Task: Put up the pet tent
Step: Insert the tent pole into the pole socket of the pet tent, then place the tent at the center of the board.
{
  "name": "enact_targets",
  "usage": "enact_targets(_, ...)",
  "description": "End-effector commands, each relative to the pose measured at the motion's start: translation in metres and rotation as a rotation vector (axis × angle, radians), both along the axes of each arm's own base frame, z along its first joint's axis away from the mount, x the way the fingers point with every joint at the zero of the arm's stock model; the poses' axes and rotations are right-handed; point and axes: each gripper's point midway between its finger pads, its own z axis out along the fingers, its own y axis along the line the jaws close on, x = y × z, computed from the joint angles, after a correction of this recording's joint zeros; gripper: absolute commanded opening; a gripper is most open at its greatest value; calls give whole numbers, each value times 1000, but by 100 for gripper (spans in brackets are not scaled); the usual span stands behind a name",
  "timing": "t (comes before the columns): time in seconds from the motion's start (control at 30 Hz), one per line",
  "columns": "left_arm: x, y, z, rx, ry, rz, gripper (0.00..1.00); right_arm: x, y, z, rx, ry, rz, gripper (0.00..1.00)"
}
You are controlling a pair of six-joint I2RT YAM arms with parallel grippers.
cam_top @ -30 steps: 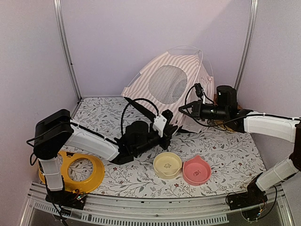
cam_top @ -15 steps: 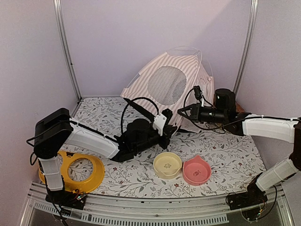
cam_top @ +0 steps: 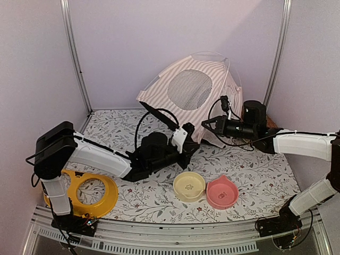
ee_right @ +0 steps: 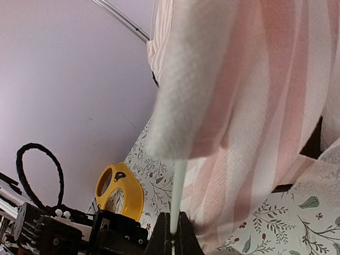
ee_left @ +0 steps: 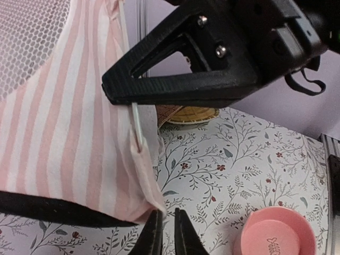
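Right wrist: right gripper [ee_right: 172, 236] nips the pet tent [ee_right: 249, 106] pole; left gripper [ee_left: 166, 229], barely parted, under its corner

2 white-and-black arms [cam_top: 101, 159], looped black cables [cam_top: 137, 135]

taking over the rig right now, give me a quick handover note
Left gripper: barely open, tips at the lower corner of the pet tent, nothing clearly pinched.
Right gripper: shut on the tent's thin pole.
Tent: at the back of the table, raised but tilted.
Done: tent partly up.
To do: stand it square, then release the pole.
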Motion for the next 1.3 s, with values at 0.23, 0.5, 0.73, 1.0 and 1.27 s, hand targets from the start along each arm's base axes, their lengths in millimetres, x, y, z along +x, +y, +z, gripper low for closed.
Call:
enact_targets(0.23, -5, 7, 0, 23, 28, 13, 13, 24, -12, 5, -4, -62, -109, 0)
enact_targets(0.5, 3, 17, 21, 2, 11, 67, 14, 23, 1, -4, -52, -46, -101, 0)
enact_targets(0.73, 40, 109, 58, -74, 107, 480, 22, 5, 59, -22, -176, -77, -29, 0)
enact_targets(1.0, 58, 206, 91, -200, 198, 619, 53, -18, 136, -26, -259, -118, 162, 57)
enact_targets(1.27, 58, 194, 89, -140, 228, 495, 61, -38, 111, 7, -278, -163, 173, 78)
